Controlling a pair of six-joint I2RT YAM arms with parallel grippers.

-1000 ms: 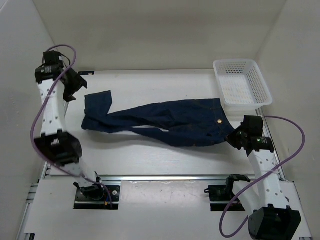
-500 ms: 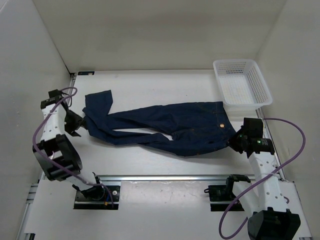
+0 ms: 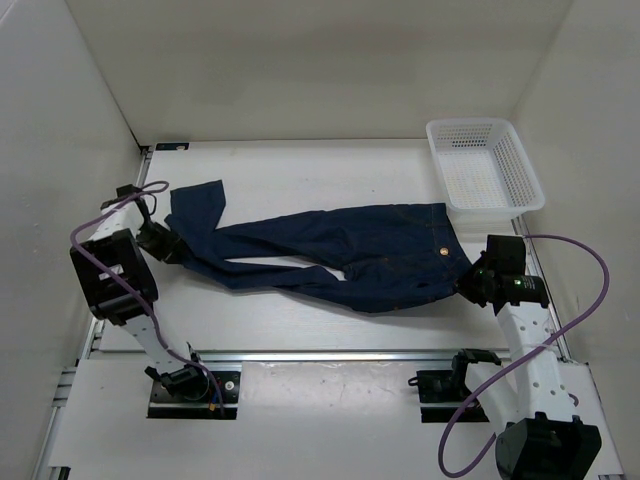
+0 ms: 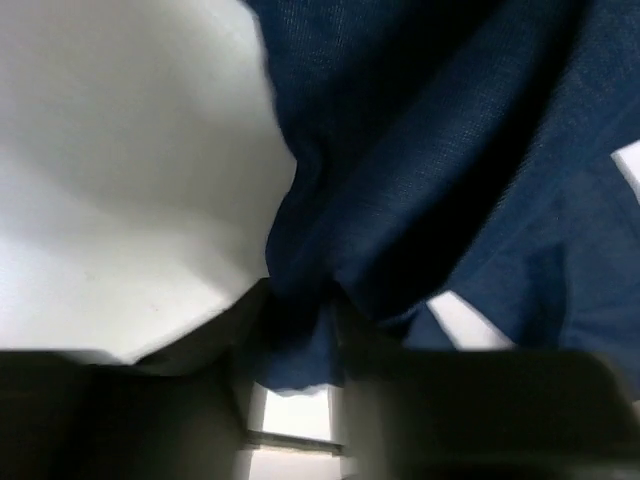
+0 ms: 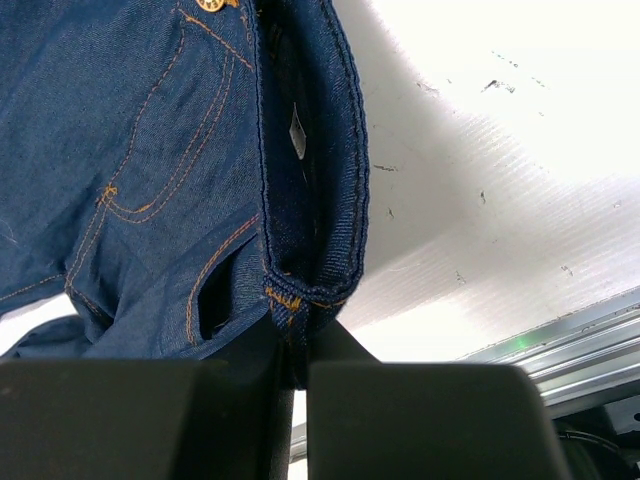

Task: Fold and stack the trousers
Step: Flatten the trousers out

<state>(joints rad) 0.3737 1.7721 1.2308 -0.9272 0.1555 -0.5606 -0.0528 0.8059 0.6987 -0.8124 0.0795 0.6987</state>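
The right wrist view shows what the top view hides: the right gripper (image 5: 290,365) is clamped on the waistband corner, with orange stitching running above it. The left wrist view shows the left gripper (image 4: 290,350) pinched on a bunched fold of leg. The trousers (image 3: 340,255) are dark blue and creased. They lie stretched across the table (image 3: 300,170), waist right and legs left, with one leg end kinked toward the far side. A white mesh basket (image 3: 495,207) sits at the far right corner, just beyond the waist.

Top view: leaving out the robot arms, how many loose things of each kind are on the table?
Dark blue jeans: 1
White mesh basket: 1
Total: 2
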